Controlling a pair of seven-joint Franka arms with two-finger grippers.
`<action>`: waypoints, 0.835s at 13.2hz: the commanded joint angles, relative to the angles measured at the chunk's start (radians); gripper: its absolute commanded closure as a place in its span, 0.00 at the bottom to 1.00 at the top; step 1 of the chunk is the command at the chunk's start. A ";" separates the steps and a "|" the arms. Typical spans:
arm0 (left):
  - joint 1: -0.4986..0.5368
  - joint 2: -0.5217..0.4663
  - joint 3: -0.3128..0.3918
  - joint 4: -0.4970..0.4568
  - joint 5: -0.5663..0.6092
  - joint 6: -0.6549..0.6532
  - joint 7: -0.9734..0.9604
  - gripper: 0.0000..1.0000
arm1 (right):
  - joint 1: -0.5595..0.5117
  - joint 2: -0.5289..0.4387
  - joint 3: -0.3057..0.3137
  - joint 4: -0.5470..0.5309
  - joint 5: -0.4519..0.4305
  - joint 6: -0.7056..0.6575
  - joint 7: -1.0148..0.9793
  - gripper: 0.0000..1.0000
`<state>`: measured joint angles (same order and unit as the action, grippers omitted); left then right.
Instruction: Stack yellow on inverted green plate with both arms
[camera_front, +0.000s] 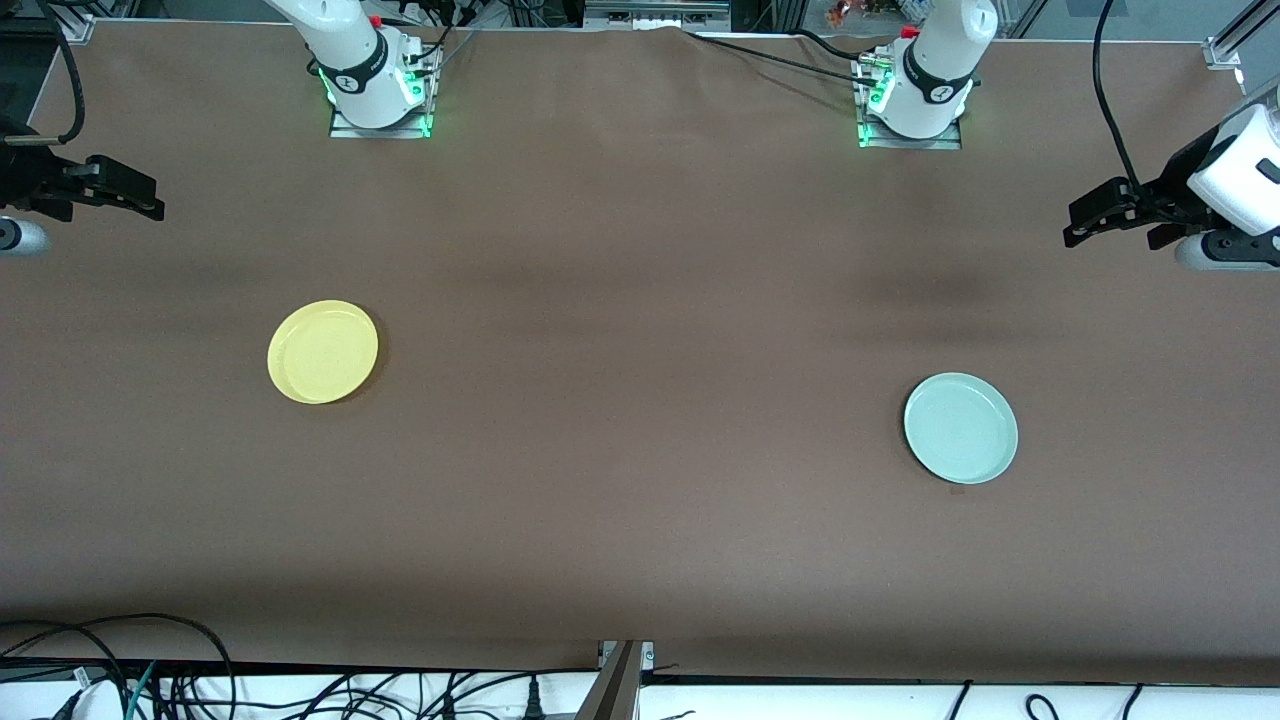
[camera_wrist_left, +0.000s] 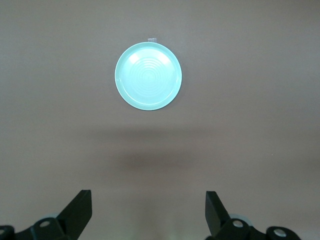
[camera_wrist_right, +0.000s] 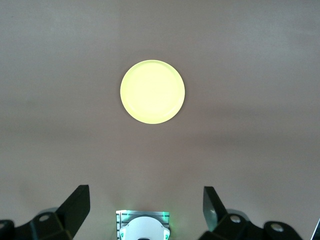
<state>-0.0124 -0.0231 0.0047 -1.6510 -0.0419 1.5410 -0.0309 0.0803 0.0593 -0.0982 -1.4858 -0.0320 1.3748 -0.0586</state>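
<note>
yellow plate and green plate, clear of open fingers

Bare brown table surrounds the yellow plate and the green plate, well apart, each open to approach from every side.

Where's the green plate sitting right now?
The green plate lies flat on the brown table toward the left arm's end, slightly nearer the front camera than the yellow plate, with nothing touching it.
</note>
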 joint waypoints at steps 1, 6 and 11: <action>0.009 -0.040 -0.017 -0.035 0.006 0.002 0.025 0.00 | -0.007 -0.004 -0.002 -0.001 0.018 0.006 -0.009 0.00; 0.008 0.008 -0.015 0.039 0.008 0.004 0.023 0.00 | -0.007 -0.006 -0.002 -0.001 0.018 0.006 -0.009 0.00; 0.017 0.009 -0.018 0.046 0.010 0.002 0.022 0.00 | -0.008 -0.006 -0.002 -0.001 0.018 0.006 -0.009 0.00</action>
<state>0.0001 -0.0250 -0.0005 -1.6358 -0.0413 1.5484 -0.0264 0.0803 0.0593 -0.1012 -1.4858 -0.0315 1.3748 -0.0586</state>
